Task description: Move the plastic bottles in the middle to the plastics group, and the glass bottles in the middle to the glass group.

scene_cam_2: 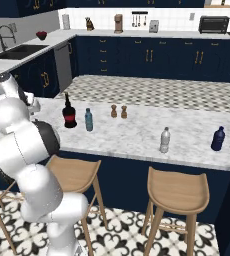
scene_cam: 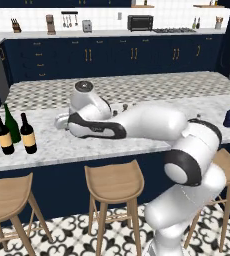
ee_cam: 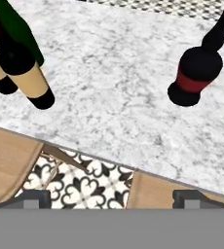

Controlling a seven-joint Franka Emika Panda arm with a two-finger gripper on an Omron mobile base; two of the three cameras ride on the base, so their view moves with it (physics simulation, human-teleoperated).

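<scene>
At the left end of the island counter point(scene_cam: 87, 145) stand a tall green wine bottle point(scene_cam: 11, 122) and two dark wine bottles with tan labels point(scene_cam: 28, 134) point(scene_cam: 3, 135). In the hand view they lean in the top left corner point(ee_cam: 28, 75). The squat dark bottle with a red band point(scene_cam_2: 69, 112) point(ee_cam: 194, 73) stands mid-counter, with the slim pale-blue bottle point(scene_cam_2: 89, 120) just right of it. Farther right stand the clear-grey bottle point(scene_cam_2: 165, 140) and the navy bottle point(scene_cam_2: 217, 138) point(scene_cam: 229, 116). My gripper point(ee_cam: 111, 198) is open and holds nothing, above the counter's front edge between the wine bottles and the squat bottle.
Two small brown shakers point(scene_cam_2: 118, 111) stand behind the pale-blue bottle. Wooden stools point(scene_cam: 114, 180) point(scene_cam_2: 179, 190) line the counter's front below my hand. My arm point(scene_cam: 137, 122) lies across the middle of the counter in the left base view.
</scene>
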